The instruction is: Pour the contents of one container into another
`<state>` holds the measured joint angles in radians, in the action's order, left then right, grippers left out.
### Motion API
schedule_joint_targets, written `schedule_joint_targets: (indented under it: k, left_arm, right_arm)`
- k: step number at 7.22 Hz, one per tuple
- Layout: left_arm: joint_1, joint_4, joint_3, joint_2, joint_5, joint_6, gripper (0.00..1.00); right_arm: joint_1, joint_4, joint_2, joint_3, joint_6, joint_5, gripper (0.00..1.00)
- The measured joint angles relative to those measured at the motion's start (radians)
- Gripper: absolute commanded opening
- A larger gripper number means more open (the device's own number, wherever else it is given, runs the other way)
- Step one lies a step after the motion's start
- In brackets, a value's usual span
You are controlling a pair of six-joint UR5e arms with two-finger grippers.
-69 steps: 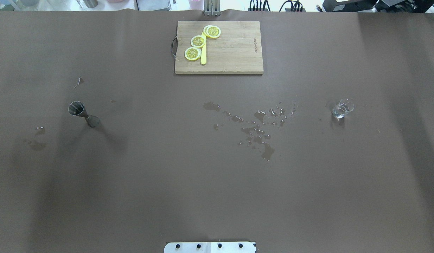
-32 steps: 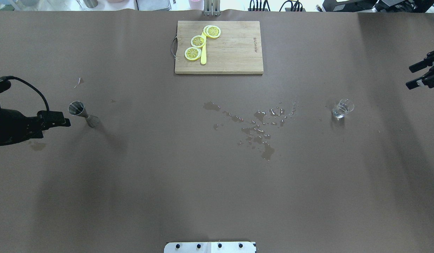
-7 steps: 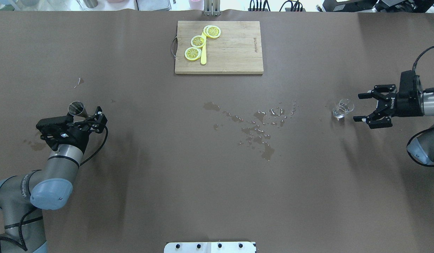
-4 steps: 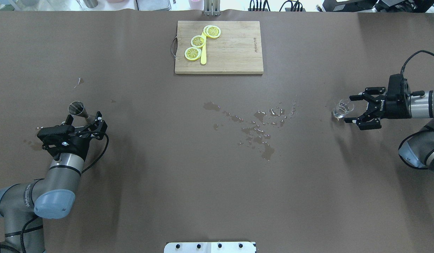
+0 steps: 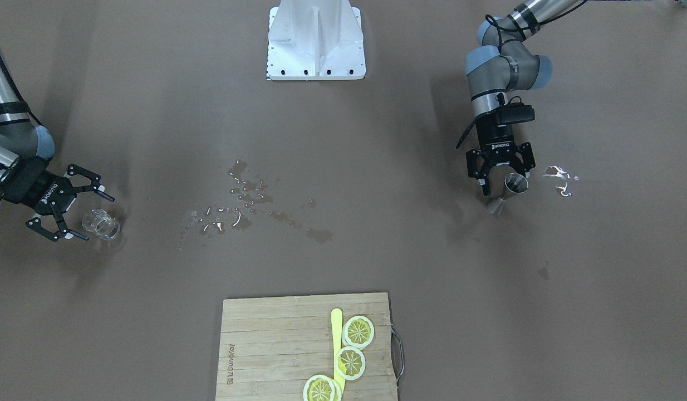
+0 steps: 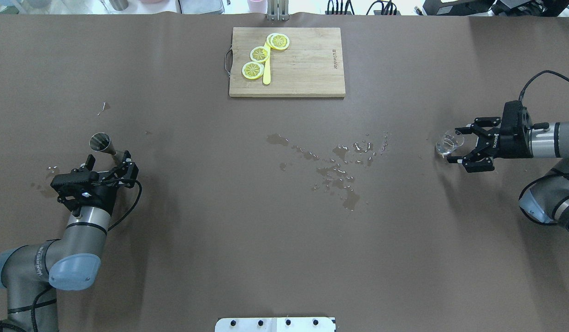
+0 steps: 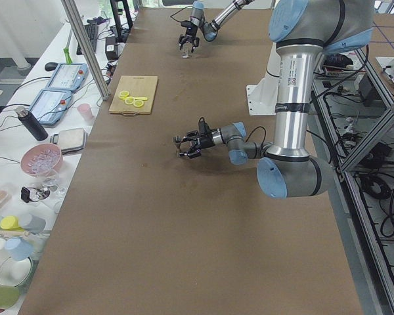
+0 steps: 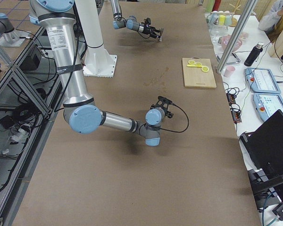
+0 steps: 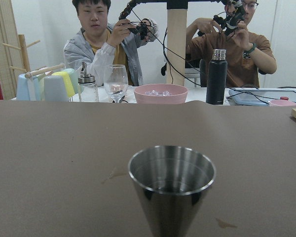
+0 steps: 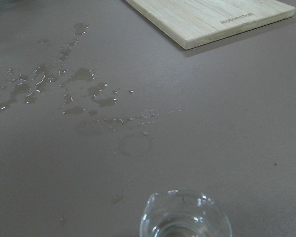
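Left tool (image 6: pixel 108 159), fingers spread, set low over the worktop (image 6: pixel 284 249) with one finger on either side of the upper cup of the jigger (image 6: pixel 103 144); the fingers do not press on the metal. The jigger stands upright on the robot's left part of the worktop, its open upper cup filling the middle of the left wrist view (small wet patches lie on the brown cover just beside it). Right tool (image 6: pixel 455 144), likewise spread, lies level with the glass (image 6: pixel 447 143), which stands upright between the two fingertips on the robot's right part of the worktop; whether a finger touches the glass cannot be told. In the right wrist view only the glass's rim shows, at the lower edge. Between the two vessels, which are well apart, spilled liquid (image 6: pixel 340 171) is scattered over the middle of the worktop. At the far edge lies a wooden cutting board (image 6: pixel 307 69) bearing three lemon slices (image 6: pixel 259 54) and a yellow stick (image 6: pixel 266 74).
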<state>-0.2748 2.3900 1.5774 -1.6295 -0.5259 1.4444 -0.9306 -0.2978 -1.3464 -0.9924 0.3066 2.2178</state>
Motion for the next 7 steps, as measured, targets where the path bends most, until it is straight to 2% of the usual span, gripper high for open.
schedule_joint_targets:
  k: [3,4,5,6,7]
  left_arm:
    - [-0.023,0.000,-0.006,-0.008,-0.014,-0.001,0.87]
    - [-0.030,0.000,-0.012,-0.014,-0.026,-0.002,0.77]
    - [-0.033,0.000,-0.028,-0.028,-0.030,-0.002,0.59]
    - [-0.034,0.000,-0.043,-0.042,-0.031,-0.001,0.34]
    - [-0.035,0.001,-0.051,-0.051,-0.031,-0.001,0.31]
  right_arm:
    - [0.012,0.008,0.000,-0.006,-0.006,-0.028,0.98]
    - [0.014,0.011,0.001,-0.009,-0.007,-0.035,0.97]
    - [0.017,0.013,0.000,-0.010,-0.007,-0.042,0.97]
    - [0.023,0.014,0.000,-0.010,-0.008,-0.049,0.94]
    - [0.029,0.014,0.000,-0.009,-0.008,-0.055,0.90]
